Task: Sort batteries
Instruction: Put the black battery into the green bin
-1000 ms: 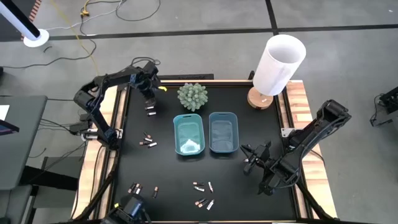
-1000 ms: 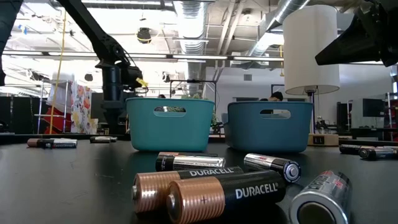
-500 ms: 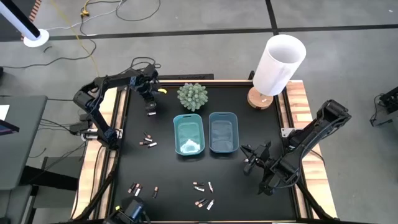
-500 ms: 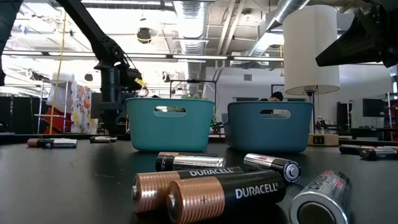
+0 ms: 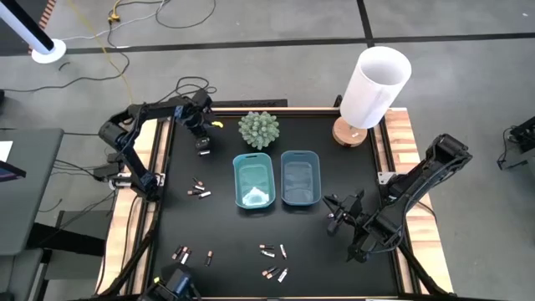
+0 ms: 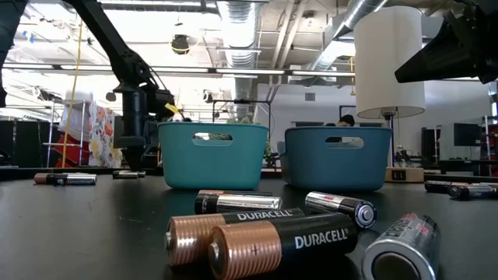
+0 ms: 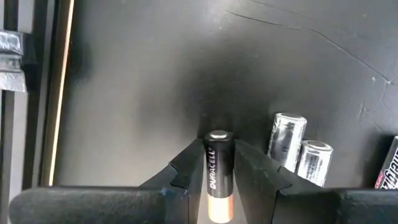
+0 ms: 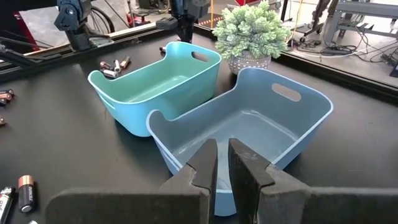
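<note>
My left gripper [image 5: 201,147] stands near the table's far left corner, pointing down, shut on a dark battery with a copper end [image 7: 219,171]. Two silvery batteries [image 7: 298,149] lie on the table just beside it. More batteries lie in small groups at the left [image 5: 199,191], near left [image 5: 182,252] and near middle [image 5: 272,261]. A teal tray [image 5: 254,181] and a blue tray [image 5: 300,177] stand side by side mid-table. My right gripper [image 8: 222,163] hovers right of the blue tray, shut and holding nothing. My left gripper pinches the battery's dark body [image 7: 219,163] between its two fingers, one on each side. The fingers come from above, pointing down across the battery. The battery is level, like the two beside it. Whether it touches the table, I cannot tell.
A potted plant [image 5: 258,130] stands behind the trays. A white-shaded lamp [image 5: 372,88] stands at the far right corner. Wooden rails [image 5: 401,138] edge the black tabletop. Bare black surface lies between the trays and the near batteries.
My left gripper has sunk a little toward the table at the far left, and now has the battery level in its hold.
</note>
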`<state>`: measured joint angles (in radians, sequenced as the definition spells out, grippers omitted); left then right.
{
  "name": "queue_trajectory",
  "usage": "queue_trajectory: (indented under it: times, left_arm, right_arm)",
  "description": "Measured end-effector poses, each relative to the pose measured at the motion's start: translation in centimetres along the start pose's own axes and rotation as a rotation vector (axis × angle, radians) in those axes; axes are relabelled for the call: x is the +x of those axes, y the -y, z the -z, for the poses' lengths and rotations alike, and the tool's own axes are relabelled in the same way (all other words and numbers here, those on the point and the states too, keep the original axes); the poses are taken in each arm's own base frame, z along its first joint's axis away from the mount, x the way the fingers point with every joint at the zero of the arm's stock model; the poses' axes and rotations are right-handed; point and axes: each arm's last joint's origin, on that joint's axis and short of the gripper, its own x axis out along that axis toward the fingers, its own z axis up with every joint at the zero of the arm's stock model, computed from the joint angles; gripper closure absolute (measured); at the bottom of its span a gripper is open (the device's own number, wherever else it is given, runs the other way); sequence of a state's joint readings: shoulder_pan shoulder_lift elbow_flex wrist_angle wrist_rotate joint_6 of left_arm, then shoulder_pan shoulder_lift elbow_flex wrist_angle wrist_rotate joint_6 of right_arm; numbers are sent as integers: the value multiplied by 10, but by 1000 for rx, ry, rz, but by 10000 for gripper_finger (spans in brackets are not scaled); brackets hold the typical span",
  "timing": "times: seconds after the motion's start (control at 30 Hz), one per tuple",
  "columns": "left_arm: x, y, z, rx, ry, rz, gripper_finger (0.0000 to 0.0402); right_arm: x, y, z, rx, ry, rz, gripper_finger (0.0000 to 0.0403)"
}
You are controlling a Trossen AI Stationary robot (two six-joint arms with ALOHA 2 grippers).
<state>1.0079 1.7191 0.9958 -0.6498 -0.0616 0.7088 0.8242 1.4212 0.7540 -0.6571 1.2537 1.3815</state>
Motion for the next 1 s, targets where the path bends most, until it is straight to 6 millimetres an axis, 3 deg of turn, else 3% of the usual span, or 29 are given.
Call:
queue_trajectory:
  times: [0.13,0.27,0.63,0.83,1.0]
  left_arm:
    - [0,-1,1,-25,-1,0,326]
    - [0,-1,1,-26,1,-2,364]
    - [-6,-2,1,-42,-23,-36,366]
    - [-37,5,1,-56,36,-76,366]
    - [-78,23,1,-54,153,-105,366]
  right_arm:
    - [0,0,0,0,0,-1,344]
    - [0,0,0,-1,0,-1,344]
    - [0,0,0,-5,-2,-1,344]
    - [0,0,0,-6,-2,0,344]
    - [0,0,0,-7,-2,0,344]
